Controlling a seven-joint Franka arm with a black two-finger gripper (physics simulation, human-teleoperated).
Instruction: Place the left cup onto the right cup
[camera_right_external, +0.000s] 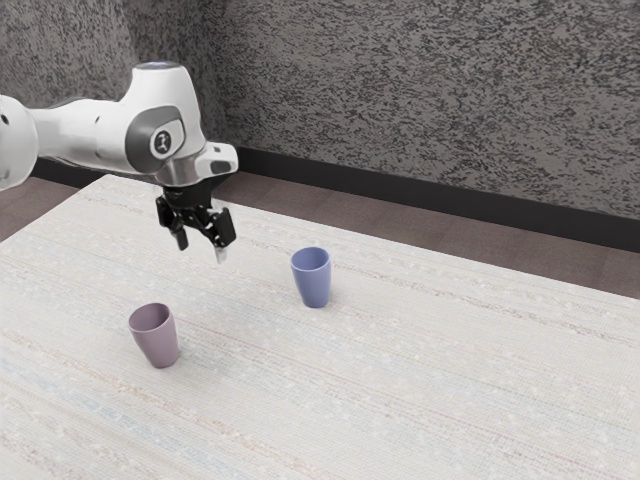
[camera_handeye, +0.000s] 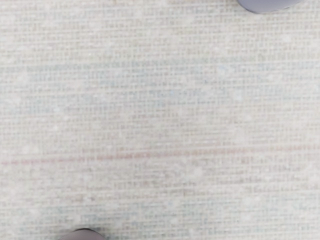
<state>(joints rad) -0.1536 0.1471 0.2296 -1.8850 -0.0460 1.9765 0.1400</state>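
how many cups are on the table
2: a mauve tapered cup nearer the exterior view's left, and a blue-violet tapered cup farther back toward its right. None looks hidden.

Gripper (camera_right_external: 202, 248), seemingly spread, above table (camera_right_external: 450, 380)

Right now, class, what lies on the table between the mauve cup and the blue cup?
Nothing. In the exterior view the stretch of table between the mauve cup and the blue cup is bare.

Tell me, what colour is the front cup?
Dusty pinkish purple. The front cup shows best in the exterior view.
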